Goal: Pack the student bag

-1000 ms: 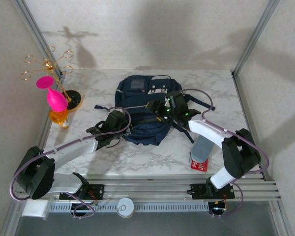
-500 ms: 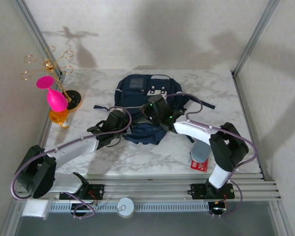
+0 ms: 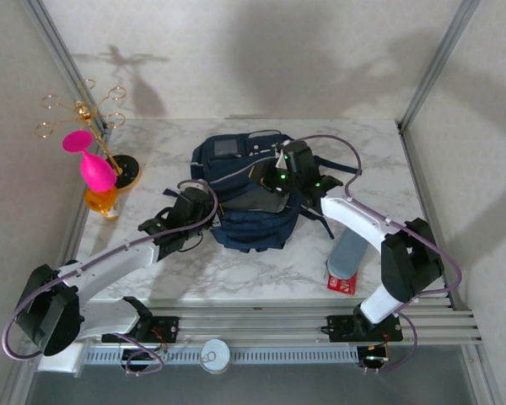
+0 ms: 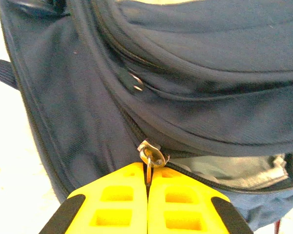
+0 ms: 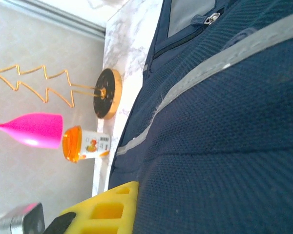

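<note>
The navy student bag (image 3: 243,196) lies in the middle of the marble table, with a light stripe (image 5: 219,66) across its front pocket. My left gripper (image 3: 206,221) is at the bag's near-left side. Its yellow fingers (image 4: 117,202) are shut on the metal zipper pull (image 4: 149,170), just below the slider (image 4: 151,155). To the right of the slider the zip gapes and grey lining (image 4: 234,170) shows. My right gripper (image 3: 277,179) is on the bag's front, pinching a raised fold of its fabric. One of its yellow fingers (image 5: 107,209) presses against the cloth, which hides the other.
At the far left stand a gold wire stand (image 3: 84,114), a pink goblet (image 3: 91,162) and an orange bottle (image 3: 101,202). A grey cylinder (image 3: 347,251) and a red-and-white packet (image 3: 341,283) lie at the near right, beside the right arm. Metal frame posts flank the table.
My right gripper has gone from open to shut, dipped left onto the bag, then drawn back up and slightly right with the fabric. The bag bulges higher. The left arm shifted slightly left.
</note>
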{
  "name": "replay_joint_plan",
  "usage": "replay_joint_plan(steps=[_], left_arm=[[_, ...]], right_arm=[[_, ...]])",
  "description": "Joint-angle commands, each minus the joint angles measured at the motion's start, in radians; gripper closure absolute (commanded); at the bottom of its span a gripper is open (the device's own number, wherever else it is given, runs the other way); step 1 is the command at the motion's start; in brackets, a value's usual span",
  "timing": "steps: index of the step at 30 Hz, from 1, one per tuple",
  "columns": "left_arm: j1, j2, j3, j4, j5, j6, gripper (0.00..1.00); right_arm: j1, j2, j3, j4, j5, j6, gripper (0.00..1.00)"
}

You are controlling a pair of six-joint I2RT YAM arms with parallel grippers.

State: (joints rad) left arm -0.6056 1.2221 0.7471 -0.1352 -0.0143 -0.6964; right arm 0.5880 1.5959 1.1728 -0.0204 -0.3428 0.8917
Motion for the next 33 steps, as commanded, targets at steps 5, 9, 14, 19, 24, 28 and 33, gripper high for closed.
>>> replay_joint_plan(steps=[5, 9, 14, 19, 24, 28, 33], left_arm=[[0.141, 0.045, 0.026, -0.109, -0.123, 0.008, 1.0], [0.209, 0.083, 0.036, -0.056, -0.114, 0.029, 1.0], [0.246, 0.174, 0.057, 0.034, -0.161, 0.097, 1.0], [0.311, 0.247, 0.071, 0.076, -0.129, 0.117, 1.0], [0.359, 0.198, 0.022, 0.146, -0.106, 0.097, 1.0], [0.377, 0.234, 0.038, 0.192, -0.023, 0.113, 1.0], [0.38, 0.229, 0.043, 0.174, -0.023, 0.093, 1.0]], right_arm=[[-0.077, -0.028, 0.052, -0.07, -0.079, -0.202, 1.0], [-0.078, -0.015, 0.047, -0.114, -0.081, -0.251, 1.0], [-0.076, 0.019, 0.039, -0.069, -0.182, -0.248, 1.0], [-0.075, 0.018, 0.045, -0.108, -0.162, -0.274, 1.0], [-0.079, 0.036, 0.058, -0.186, -0.076, -0.31, 1.0], [-0.069, 0.07, 0.074, -0.127, -0.123, -0.274, 1.0], [-0.052, 0.102, 0.118, -0.179, -0.087, -0.32, 1.0]])
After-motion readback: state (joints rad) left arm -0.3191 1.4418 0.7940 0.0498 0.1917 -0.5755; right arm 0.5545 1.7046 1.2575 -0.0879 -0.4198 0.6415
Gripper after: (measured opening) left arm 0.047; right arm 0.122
